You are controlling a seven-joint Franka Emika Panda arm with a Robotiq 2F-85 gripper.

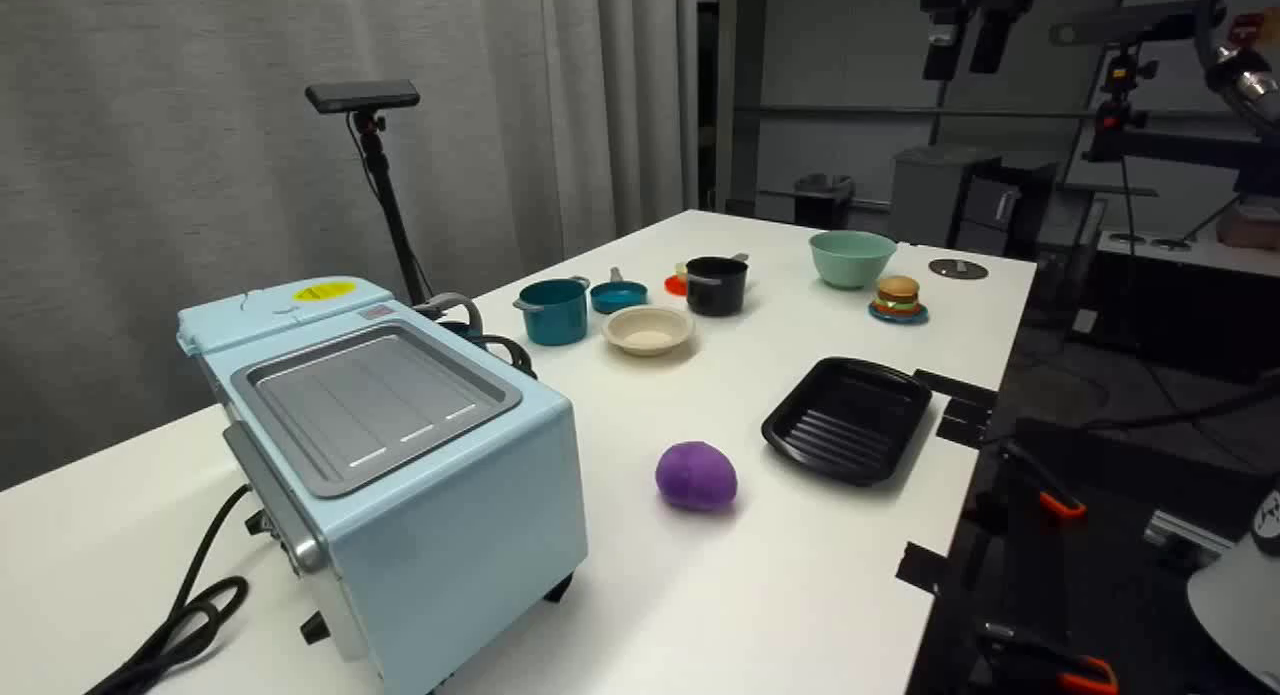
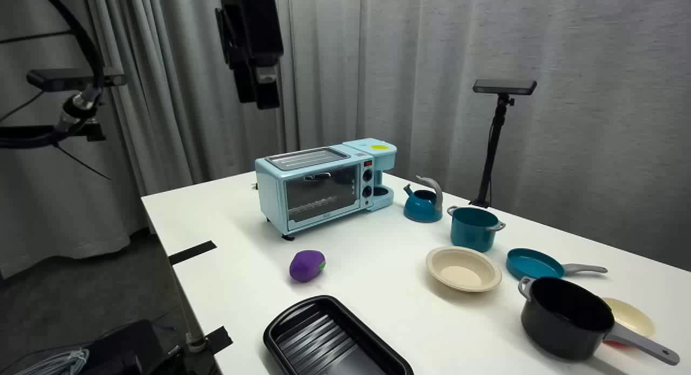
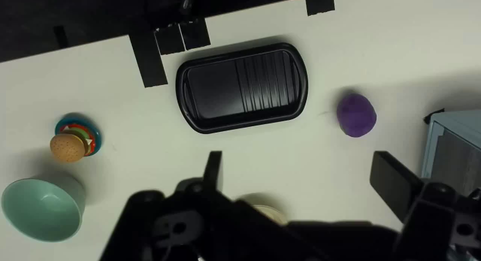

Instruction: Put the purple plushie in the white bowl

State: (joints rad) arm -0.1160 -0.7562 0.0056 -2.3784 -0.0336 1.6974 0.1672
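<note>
The end effector [image 3: 298, 174] hangs high above the worktop [image 1: 800, 575], its fingers [image 3: 392, 182] spread wide with nothing between them; I take this as readiness for a grasp not yet begun. In the wrist view the purple plushie [image 3: 356, 115] lies outside the gap between the fingers, directly on the worktop, between a black tray [image 3: 221, 90] and a light blue toaster oven [image 2: 318, 194], touching neither. Standing free like that, it seems placed for an easy grasp from above, and being soft it should give a little. A green patch [image 2: 322, 265] at one end suggests a toy eggplant.

Farther out, the white bowl [image 2: 464, 275] sits upright with nothing in it, presumably set so the plushie can simply be lowered in. A teal pot [image 2: 472, 234], a teal pan [image 2: 533, 263] and a black saucepan [image 2: 561, 329] stand near it, grouped like a toy kitchen set; a low approach from that side could knock them. Black tape strips [image 3: 148, 62] along the worktop's edge probably mark positions.

The toaster oven carries a yellow oval sticker [image 1: 324, 290] on top and a small red patch [image 2: 368, 163] above its knobs [image 2: 367, 175]. Any lettering is too small to read, and no brand name can be made out.
</note>
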